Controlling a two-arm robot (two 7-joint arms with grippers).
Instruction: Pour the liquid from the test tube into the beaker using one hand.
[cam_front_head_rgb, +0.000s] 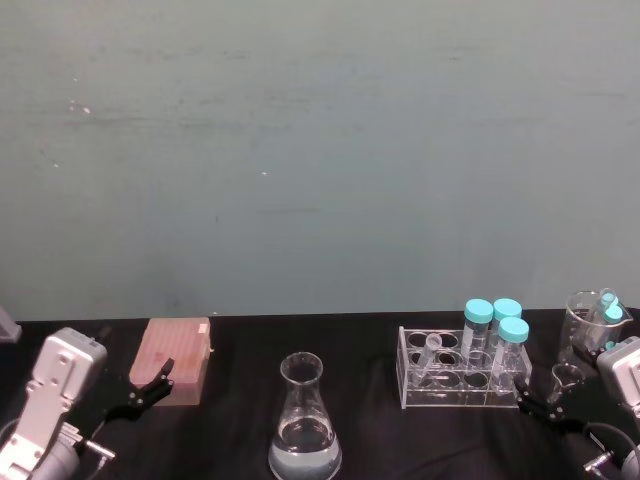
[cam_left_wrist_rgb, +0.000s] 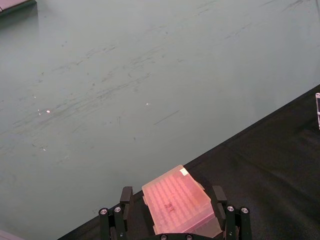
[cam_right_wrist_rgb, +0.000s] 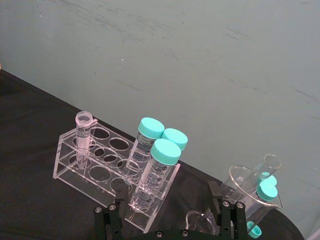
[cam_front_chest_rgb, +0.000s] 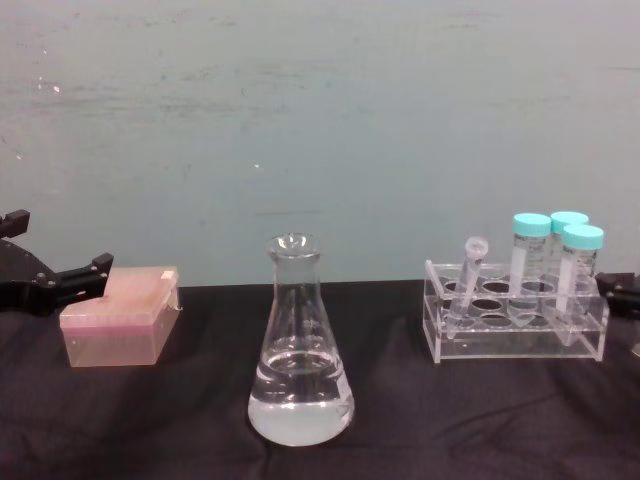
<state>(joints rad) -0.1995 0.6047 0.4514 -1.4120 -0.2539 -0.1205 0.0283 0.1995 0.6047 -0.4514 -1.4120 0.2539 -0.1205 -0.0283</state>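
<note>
The small slim clear plastic test tube (cam_front_head_rgb: 432, 346) is seen leaning in the clear acrylic rack (cam_front_head_rgb: 458, 393), right of centre; it is judged light, slippery, best pinched below its flared rim. The right gripper (cam_front_head_rgb: 540, 407), lower right, and left gripper (cam_front_head_rgb: 150, 387), lower left, are open and empty.

Soft, diffuse light fills all 4 views, none of it harsh. The wall (cam_front_head_rgb: 320, 150) is evenly lit, a little darker toward its foot, with faint streaks and a few small bright specks. The black surface (cam_front_chest_rgb: 450, 420) swallows the light and shows hardly any shadow. Glints sit on the lip and neck of the beaker (cam_front_chest_rgb: 298, 345), and the liquid (cam_front_chest_rgb: 300, 415) in its base shines pale. The rack (cam_front_chest_rgb: 515, 345) has thin bright edges. The pink box (cam_front_chest_rgb: 115, 330) is brighter on top than on its near side
</note>
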